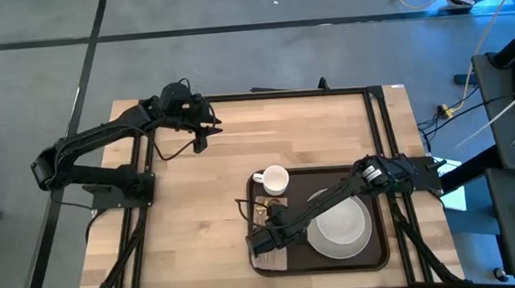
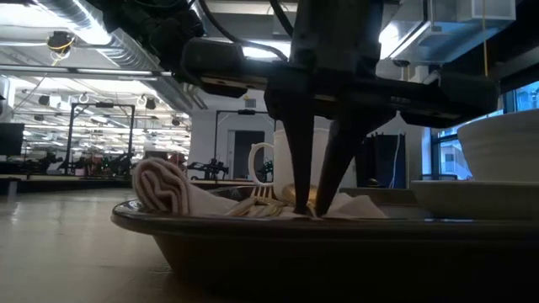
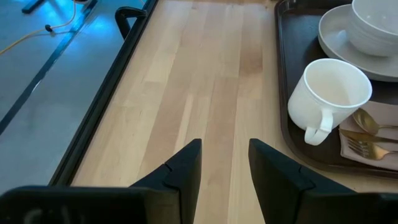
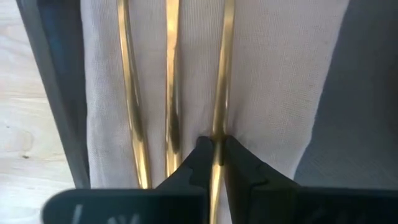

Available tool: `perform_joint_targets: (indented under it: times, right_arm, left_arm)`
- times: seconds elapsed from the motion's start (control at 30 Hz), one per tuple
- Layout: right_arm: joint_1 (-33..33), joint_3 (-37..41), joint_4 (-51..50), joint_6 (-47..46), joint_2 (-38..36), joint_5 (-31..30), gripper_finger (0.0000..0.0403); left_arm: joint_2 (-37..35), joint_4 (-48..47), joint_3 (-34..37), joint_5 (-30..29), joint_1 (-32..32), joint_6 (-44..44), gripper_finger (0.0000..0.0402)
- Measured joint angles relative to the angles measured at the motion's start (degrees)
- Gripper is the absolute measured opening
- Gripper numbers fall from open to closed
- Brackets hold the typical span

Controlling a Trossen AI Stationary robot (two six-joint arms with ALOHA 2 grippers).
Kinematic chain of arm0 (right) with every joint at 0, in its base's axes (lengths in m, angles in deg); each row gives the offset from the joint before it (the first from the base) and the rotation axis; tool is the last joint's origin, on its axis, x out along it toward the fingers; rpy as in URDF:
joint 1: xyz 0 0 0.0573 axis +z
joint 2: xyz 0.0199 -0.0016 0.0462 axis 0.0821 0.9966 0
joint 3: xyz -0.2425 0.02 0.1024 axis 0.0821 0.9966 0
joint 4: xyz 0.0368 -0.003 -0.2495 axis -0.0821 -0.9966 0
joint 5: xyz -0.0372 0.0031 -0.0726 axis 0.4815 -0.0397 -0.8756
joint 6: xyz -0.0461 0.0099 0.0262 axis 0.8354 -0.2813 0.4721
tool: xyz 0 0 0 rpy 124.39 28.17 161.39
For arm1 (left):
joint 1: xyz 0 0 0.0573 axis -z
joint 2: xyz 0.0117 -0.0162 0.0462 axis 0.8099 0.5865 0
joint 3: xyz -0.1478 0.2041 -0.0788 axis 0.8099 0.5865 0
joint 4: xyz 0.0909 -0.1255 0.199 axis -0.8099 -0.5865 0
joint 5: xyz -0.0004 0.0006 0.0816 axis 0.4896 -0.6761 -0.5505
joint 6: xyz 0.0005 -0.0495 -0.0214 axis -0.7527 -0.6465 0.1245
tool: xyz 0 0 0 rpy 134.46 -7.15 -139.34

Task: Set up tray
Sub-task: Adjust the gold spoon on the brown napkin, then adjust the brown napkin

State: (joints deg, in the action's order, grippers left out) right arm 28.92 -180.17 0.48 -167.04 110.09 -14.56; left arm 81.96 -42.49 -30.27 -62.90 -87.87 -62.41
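Note:
The dark brown tray point(image 1: 311, 181) lies on the table's near right part. On it stand a white mug point(image 1: 274, 179) and a white plate point(image 1: 342, 240) carrying a bowl point(image 1: 337, 217). A tan napkin point(image 4: 280, 74) lies along the tray's left end, with three gold cutlery pieces side by side on it. My right gripper point(image 4: 217, 146) stands over the napkin point(image 1: 268, 254), shut on one gold piece. My left gripper point(image 3: 224, 162) is open and hovers over bare wood near the table's far left, touching nothing. My right gripper pinches the handle of the outermost gold cutlery piece point(image 4: 220, 121) between its two fingertips. The fingers point(image 2: 296, 143) come from above, pointing down, one on each side of the handle. The piece lies flat on the napkin beside the two other handles point(image 4: 130, 93).
The mug point(image 3: 326, 93) stands just beyond the cutlery heads, handle toward the tray's rim point(image 3: 283, 74). Plate and bowl point(image 2: 501, 147) fill the tray's right half. The napkin's bunched end point(image 2: 168, 189) rises at the tray's edge. Bare wood spreads left of the tray.

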Motion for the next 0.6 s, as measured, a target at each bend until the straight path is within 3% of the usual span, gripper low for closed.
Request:
perform_joint_targets:
  times: [0.33, 0.6]
  right_arm:
    - [0.0, -0.04, -0.32, 0.01, 0.0, 0.57, 0.0105]
    - [0.0, -4.07, -5.48, 0.03, 0.07, 0.56, 0.0116]
  left_arm:
    - [0.0, 0.0, 0.0, 0.0, -0.01, 0.0, 0.0127]
    - [0.0, 0.5, -0.02, -0.39, -0.07, 0.29, 0.0127]
